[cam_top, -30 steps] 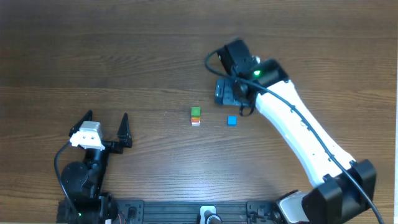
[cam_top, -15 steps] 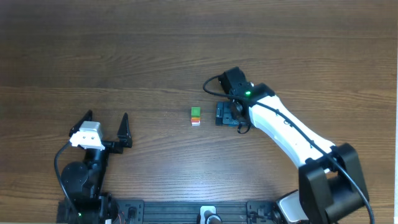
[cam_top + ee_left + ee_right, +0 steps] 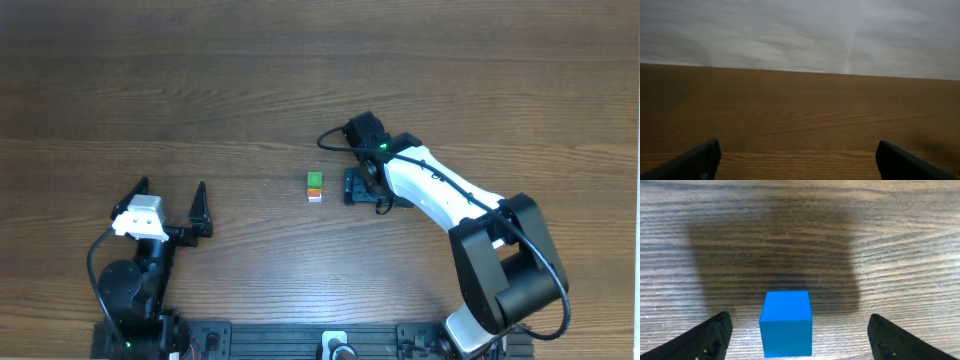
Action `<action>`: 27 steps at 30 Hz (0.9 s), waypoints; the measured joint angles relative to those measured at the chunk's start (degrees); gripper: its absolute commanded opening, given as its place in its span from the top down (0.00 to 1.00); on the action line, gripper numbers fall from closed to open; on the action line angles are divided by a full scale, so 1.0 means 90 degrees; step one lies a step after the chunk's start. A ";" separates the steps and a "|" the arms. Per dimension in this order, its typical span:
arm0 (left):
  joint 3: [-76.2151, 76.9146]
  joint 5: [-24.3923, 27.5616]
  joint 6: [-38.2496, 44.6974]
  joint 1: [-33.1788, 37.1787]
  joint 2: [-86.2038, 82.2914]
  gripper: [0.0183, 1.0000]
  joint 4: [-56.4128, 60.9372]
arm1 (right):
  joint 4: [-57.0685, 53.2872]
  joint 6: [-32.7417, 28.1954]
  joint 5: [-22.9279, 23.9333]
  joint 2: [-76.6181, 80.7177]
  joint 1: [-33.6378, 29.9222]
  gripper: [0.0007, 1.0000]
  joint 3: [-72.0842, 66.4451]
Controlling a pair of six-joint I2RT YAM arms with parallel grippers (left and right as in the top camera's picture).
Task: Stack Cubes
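1. Top view: a brown wood-grain table (image 3: 200,80) covers the whole frame. Just left of centre stands a small stack of cubes, with a green cube (image 3: 315,180) on top, an orange cube (image 3: 315,192) under it and a thin strip of white (image 3: 315,199) at the base.
2. Top view: the white right arm (image 3: 450,205) runs from the lower right corner up to the middle of the frame. Its black right gripper (image 3: 362,187) sits just right of the stack and apart from it. Whether its jaws are spread cannot be told from this angle.
3. Top view: the black left arm (image 3: 135,280) stands in the lower left. The left gripper (image 3: 170,190) has its two pointed fingers splayed wide and nothing between them. It is well apart from the stack.
4. Left wrist view: the left gripper (image 3: 800,165) shows as two dark fingertips (image 3: 700,160) set far apart, with only bare wooden table (image 3: 800,110) between them and a grey wall (image 3: 800,35) beyond.
5. Right wrist view: a small solid blue cube (image 3: 786,322) rests on the wooden table (image 3: 890,240), in the shadow of the arm. It lies between the spread fingers (image 3: 710,337) of the right gripper (image 3: 799,330), a gap of table on each side. The jaws are wide apart and touch nothing.
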 measured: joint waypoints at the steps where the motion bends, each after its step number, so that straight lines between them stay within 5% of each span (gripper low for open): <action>1: 0.0000 0.0000 0.0002 0.0000 0.0000 0.00 0.0000 | 0.0000 -0.0005 0.0000 0.0002 0.0000 0.21 0.0000; 27: 0.0000 0.0000 0.0002 0.0000 0.0000 0.00 0.0000 | 0.0160 0.0000 -0.0005 0.0007 0.0061 0.51 -0.0012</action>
